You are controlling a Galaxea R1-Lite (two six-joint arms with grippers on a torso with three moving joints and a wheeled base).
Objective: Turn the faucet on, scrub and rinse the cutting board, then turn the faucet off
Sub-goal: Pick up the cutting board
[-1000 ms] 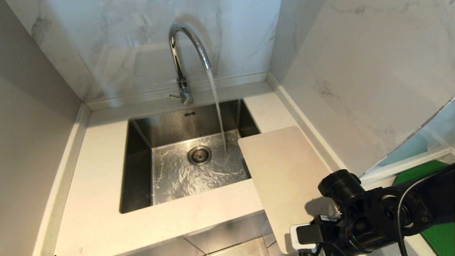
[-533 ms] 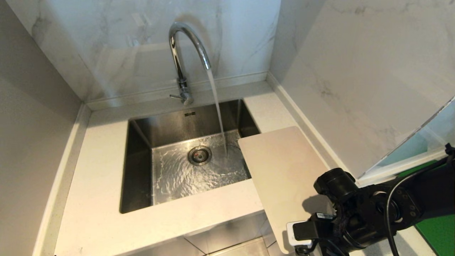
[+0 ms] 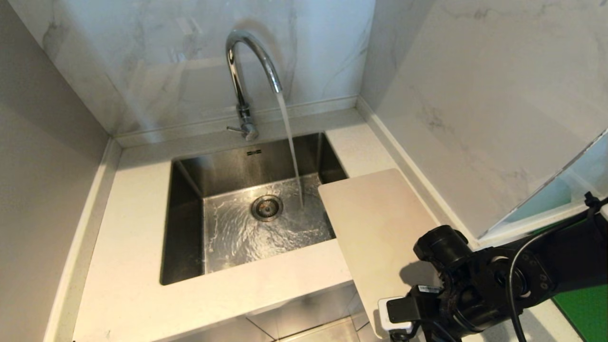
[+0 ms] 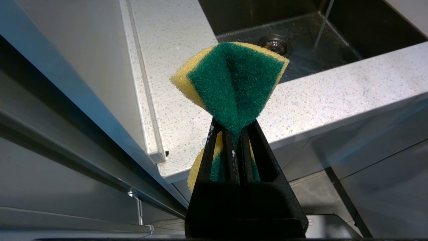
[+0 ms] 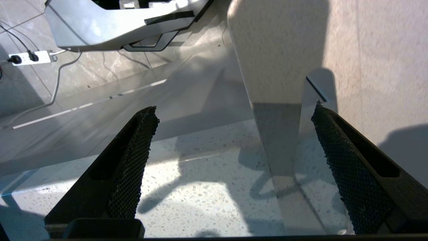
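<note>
You have water running already: the faucet [image 3: 247, 80] stands at the far edge of the sink [image 3: 190, 190], its spout arched toward the right, and the stream falls onto the basin floor just right of the drain [image 3: 266, 207]. That part of the job looks done, so I judge the step in hand to be fetching the board.

The cutting board [image 3: 380, 237] lies flat on the countertop [image 3: 123, 266] to the right of the sink, with its far-left corner jutting over the basin and its near end hanging past the counter's front edge. That overhang is what gives you a way in: a claw can close over an edge that has air beneath it, where a board lying fully flat would offer no purchase.

Your right gripper [image 5: 230, 167] sits at the near-right, by the board's near end, claw spread wide with nothing between the textured pads [image 5: 132, 164]. In the right wrist view the board's edge shows ahead of the jaws, closer to one finger than the other; whether the pads yet straddle it I cannot tell.

Your left gripper [image 4: 235, 140] is held high, in front of the counter on the near-left, out of the head view. It is clamped tight on the green-and-yellow sponge [image 4: 234, 80], green scouring face folded outward, ready for scrubbing once the board is under the stream.
</note>
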